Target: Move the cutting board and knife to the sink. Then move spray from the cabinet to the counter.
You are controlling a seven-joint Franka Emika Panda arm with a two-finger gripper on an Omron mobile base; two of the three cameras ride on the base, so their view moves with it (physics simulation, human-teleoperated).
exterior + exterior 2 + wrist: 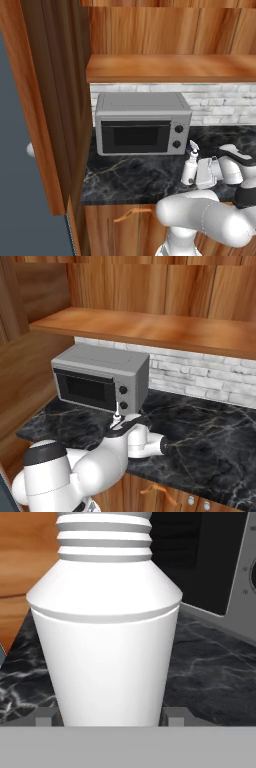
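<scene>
The spray (190, 167) is a small white bottle with a grey-blue nozzle. It stands upright at the black marble counter (130, 175), just right of the microwave's front corner. My gripper (194, 175) reaches it from the right and is shut on its body. In the hand view the white bottle (107, 642) sits between my gripper (107, 714), with both fingertips (46, 716) against its sides. From the right base view the nozzle tip (116, 418) pokes up behind my arm. The cabinet shelf (170, 67) above is bare. The cutting board, knife and sink are out of view.
A grey microwave (142, 125) stands at the back left of the counter, close to the bottle. A tall wooden panel (45, 100) walls off the left side. Open counter (210, 431) stretches to the right below a pale brick backsplash (200, 378). Lower cupboards have curved handles (131, 214).
</scene>
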